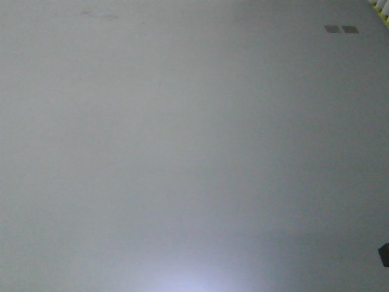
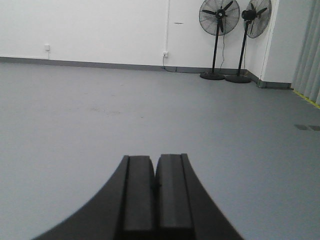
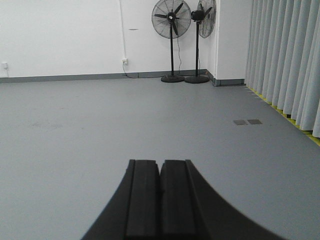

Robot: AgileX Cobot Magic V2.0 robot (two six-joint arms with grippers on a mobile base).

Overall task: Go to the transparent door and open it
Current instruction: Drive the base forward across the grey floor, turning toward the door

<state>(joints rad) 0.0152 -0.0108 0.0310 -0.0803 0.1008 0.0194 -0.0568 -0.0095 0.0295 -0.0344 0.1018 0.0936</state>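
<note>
Grey floor (image 2: 100,115), L fingers (image 2: 137,195) closed, R fingers (image 3: 142,197) closed

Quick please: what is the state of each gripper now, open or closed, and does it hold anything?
Left gripper: closed, holding nothing.
Right gripper: closed, holding nothing.

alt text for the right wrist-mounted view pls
The right gripper, its black fingers shut together on nothing, points across a grey floor. Two black pedestal fans stand in the far corner by a white wall, and pale pleated curtains line the right side.
</note>
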